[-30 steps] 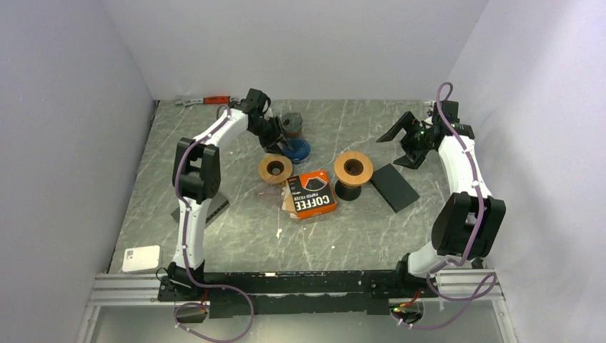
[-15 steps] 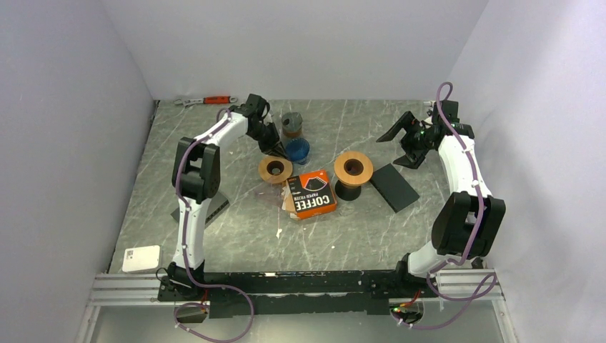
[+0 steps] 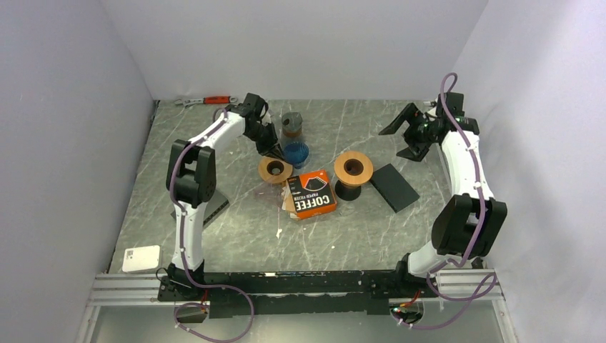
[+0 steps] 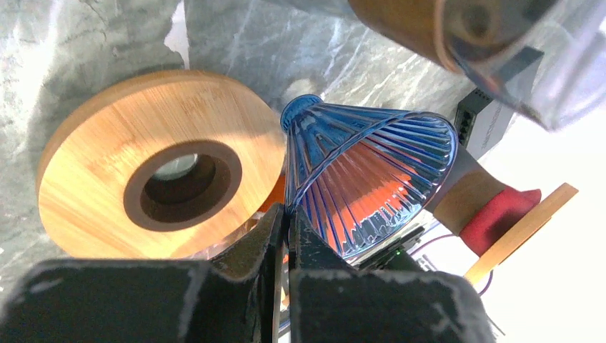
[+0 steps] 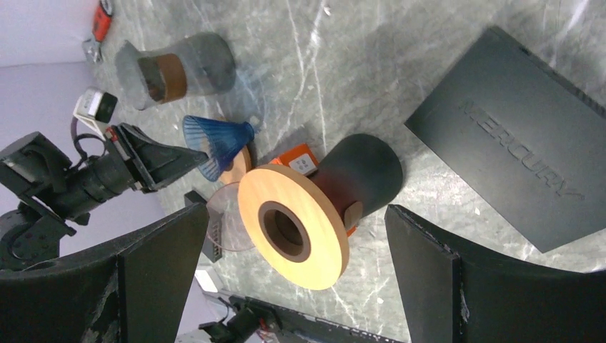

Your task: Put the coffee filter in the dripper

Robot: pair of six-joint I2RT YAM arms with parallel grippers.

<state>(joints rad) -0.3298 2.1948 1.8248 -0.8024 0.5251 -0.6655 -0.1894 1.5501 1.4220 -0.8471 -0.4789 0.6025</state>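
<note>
My left gripper (image 3: 277,148) is shut on the rim of the blue ribbed glass dripper (image 3: 296,151) and holds it tilted beside a wooden ring (image 3: 275,169). In the left wrist view the closed fingertips (image 4: 288,214) pinch the dripper's edge (image 4: 371,186), with the ring (image 4: 157,186) to its left. The orange coffee filter box (image 3: 311,194) lies in front of them. I see no loose filter. My right gripper (image 3: 405,139) is open and empty at the back right, and its jaws (image 5: 296,214) frame a second wooden ring on a black stand (image 5: 293,225).
A grey cup (image 3: 291,123) stands behind the dripper. The black stand with its ring (image 3: 353,168) is mid-table, and a black flat box (image 3: 394,186) lies to its right. A red-handled tool (image 3: 214,100) lies at the back edge. A white device (image 3: 141,259) sits near left.
The left arm has shifted slightly and closed on the dripper. The right gripper has risen a little.
</note>
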